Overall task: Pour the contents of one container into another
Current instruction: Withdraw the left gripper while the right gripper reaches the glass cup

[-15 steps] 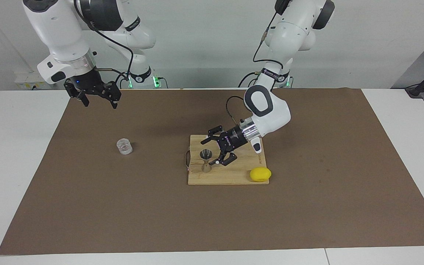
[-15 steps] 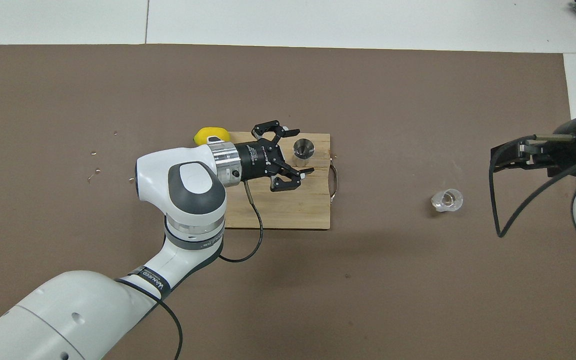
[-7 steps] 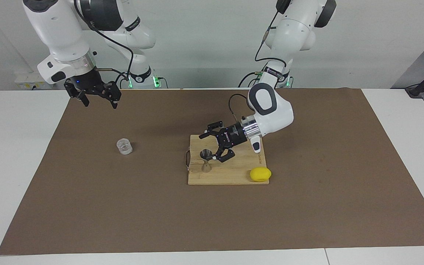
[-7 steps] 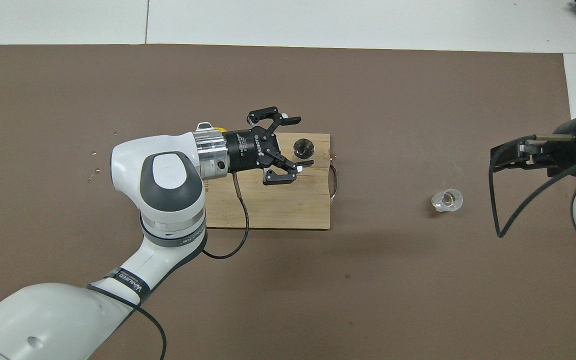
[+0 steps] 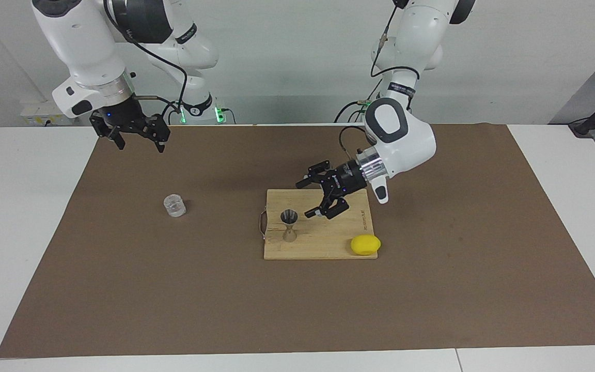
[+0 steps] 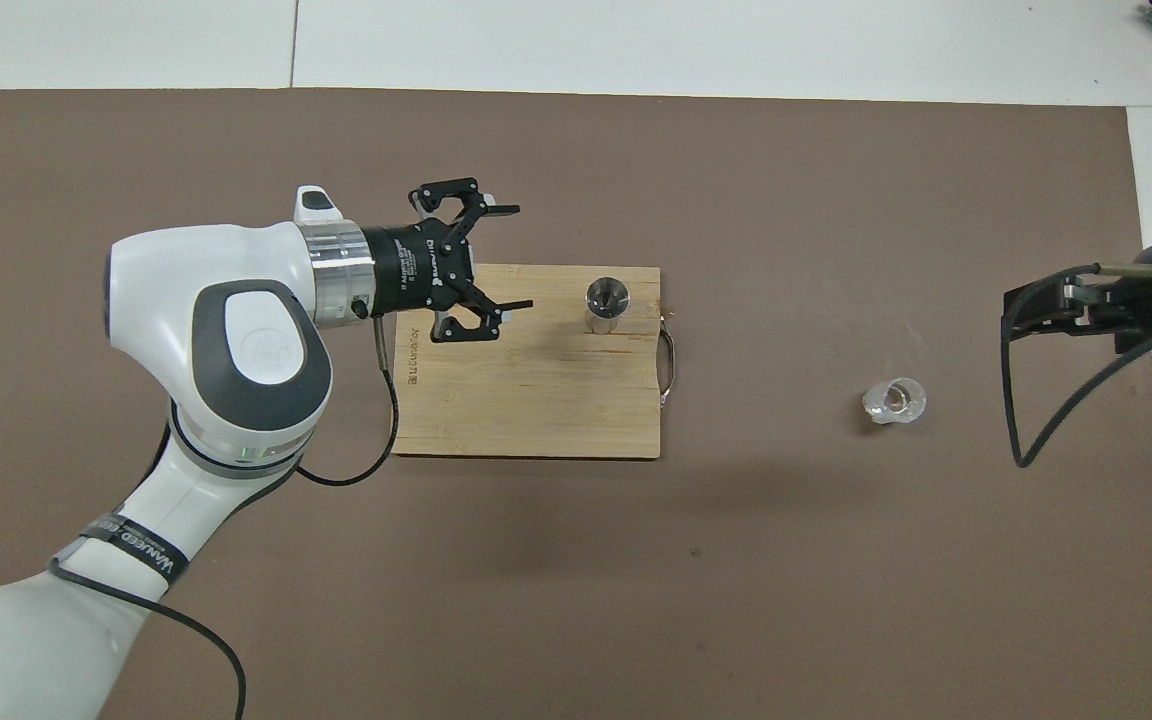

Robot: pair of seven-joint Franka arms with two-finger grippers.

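The clear glass cup (image 5: 174, 205) stands upright on the brown mat toward the right arm's end, also in the overhead view (image 6: 894, 401). The steel jigger (image 5: 289, 226) (image 6: 607, 300) stands upright on the wooden cutting board (image 5: 323, 248). My left gripper (image 5: 303, 199) (image 6: 521, 257) hangs open over the board, lying sideways and pointing at the jigger, a short gap away from it and holding nothing. My right gripper (image 5: 141, 147) waits open and empty in the air over the mat, at the robots' side of the cup.
A yellow lemon (image 5: 365, 244) lies at the board's corner toward the left arm's end. The board has a metal handle (image 6: 671, 368) on its edge facing the cup. The brown mat (image 5: 297, 310) covers most of the white table.
My left gripper has drawn back from around the jigger, rising and moving toward the left arm's end. The jigger stays standing. The right arm has barely moved.
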